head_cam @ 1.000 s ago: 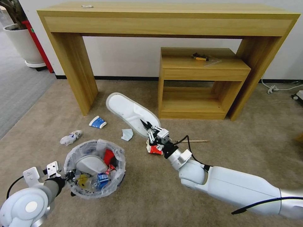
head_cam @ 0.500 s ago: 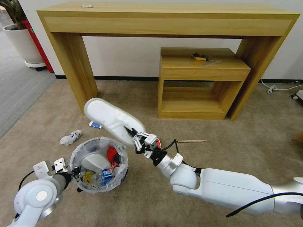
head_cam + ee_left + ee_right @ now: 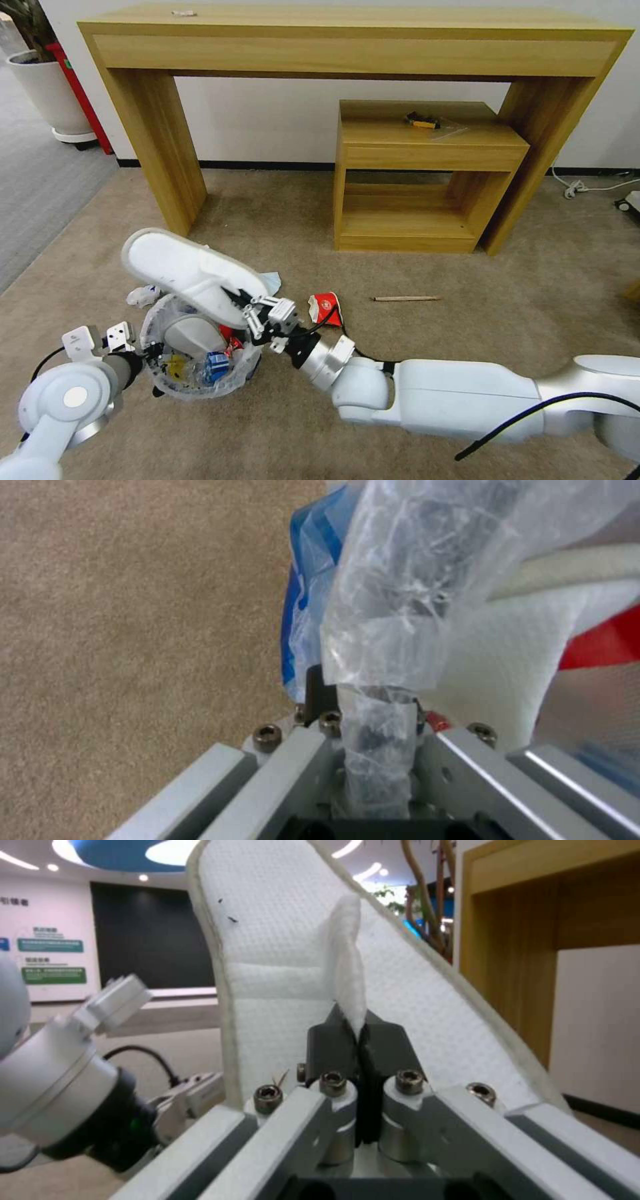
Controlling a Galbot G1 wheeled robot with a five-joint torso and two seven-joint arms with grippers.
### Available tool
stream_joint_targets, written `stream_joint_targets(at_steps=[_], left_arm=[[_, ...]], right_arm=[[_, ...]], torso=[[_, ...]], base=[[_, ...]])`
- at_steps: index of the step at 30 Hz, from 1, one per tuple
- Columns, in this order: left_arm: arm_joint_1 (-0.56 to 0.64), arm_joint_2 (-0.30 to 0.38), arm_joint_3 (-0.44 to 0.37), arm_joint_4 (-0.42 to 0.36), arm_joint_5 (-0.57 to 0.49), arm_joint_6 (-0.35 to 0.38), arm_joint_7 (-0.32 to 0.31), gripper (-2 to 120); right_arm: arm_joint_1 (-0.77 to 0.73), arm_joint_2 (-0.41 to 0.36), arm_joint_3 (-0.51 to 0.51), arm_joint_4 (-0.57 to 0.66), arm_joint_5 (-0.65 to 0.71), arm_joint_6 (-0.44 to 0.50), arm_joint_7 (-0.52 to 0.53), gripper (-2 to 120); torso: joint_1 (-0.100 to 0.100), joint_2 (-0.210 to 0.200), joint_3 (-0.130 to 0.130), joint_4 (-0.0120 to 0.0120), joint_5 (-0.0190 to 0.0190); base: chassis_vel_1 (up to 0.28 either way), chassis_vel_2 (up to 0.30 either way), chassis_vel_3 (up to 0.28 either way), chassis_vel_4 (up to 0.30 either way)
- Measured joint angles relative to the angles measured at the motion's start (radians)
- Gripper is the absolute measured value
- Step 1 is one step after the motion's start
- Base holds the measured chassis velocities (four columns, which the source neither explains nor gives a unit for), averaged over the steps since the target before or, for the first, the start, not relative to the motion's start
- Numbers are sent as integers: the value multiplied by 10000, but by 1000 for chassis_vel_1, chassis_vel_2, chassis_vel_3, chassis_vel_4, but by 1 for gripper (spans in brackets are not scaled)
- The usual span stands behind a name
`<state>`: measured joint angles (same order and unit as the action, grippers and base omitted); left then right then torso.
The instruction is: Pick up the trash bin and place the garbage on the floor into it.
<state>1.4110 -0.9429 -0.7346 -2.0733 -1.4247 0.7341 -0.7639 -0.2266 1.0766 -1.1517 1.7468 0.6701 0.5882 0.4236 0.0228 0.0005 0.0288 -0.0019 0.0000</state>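
Head view has the right hand (image 3: 235,301) pinched tight on the strap of a white slipper (image 3: 189,272), carrying it right over the trash bin (image 3: 179,387), with the sole sticking up and out past the bin's far rim. The right wrist view backs that up: the dark pads (image 3: 333,1047) are closed on the slipper's fabric fold. The left hand (image 3: 148,352) is clamped on the bin's left rim, bag liner and all, and the left wrist view shows the crinkled plastic bag (image 3: 400,605) squeezed between its closed fingers. Progress-wise I'd say it's well along: the bin already has another white slipper, red wrappers and some blue and yellow bits in it. Still on the beige carpet (image 3: 467,313): a red wrapper (image 3: 326,309) just beside the right arm, a wooden stick (image 3: 405,298) further right, a crumpled paper wad (image 3: 141,294) by the bin's far left side, and a pale blue mask (image 3: 272,281) peeking out behind the slipper. So this slipper isn't dropped yet, and four or so bits are left.
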Motion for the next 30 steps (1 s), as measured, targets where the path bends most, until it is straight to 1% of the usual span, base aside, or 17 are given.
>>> stream_joint_targets(at_steps=[4, 5, 8, 12, 13, 17, 30], left_arm=[[157, 161, -95, -210, -133, -5, -40, 0], [157, 161, -95, -210, -133, -5, -40, 0], [356, 289, -235, -402, -186, -6, -44, 0], [558, 350, -380, -643, -240, -10, -44, 0], [558, 350, -380, -643, -240, -10, -44, 0], [834, 380, -543, -1070, -284, -19, -44, 0], [1129, 279, -719, -1404, -259, -28, -7, 0]], right_arm=[[-280, 696, -42, -668, -211, 79, 31, 0], [-280, 696, -42, -668, -211, 79, 31, 0], [-383, 1078, -58, -1027, -296, 141, 2, 0], [-503, 1351, -59, -1335, -390, 207, -86, 0], [-503, 1351, -59, -1335, -390, 207, -86, 0], [-838, 1623, -17, -1820, -621, 351, -157, 0], [-1149, 1755, 62, -2300, -853, 495, -271, 0]], torso=[[0, 0, 0, 0, 0], [0, 0, 0, 0, 0], [0, 0, 0, 0, 0], [0, 1, 0, 0, 0], [0, 1, 0, 0, 0], [0, 0, 0, 0, 1], [0, 1, 0, 0, 3]], base=[[0, 0, 0, 0], [0, 0, 0, 0], [0, 0, 0, 0], [0, 0, 0, 0], [0, 0, 0, 0], [0, 0, 0, 0], [0, 0, 0, 0]])
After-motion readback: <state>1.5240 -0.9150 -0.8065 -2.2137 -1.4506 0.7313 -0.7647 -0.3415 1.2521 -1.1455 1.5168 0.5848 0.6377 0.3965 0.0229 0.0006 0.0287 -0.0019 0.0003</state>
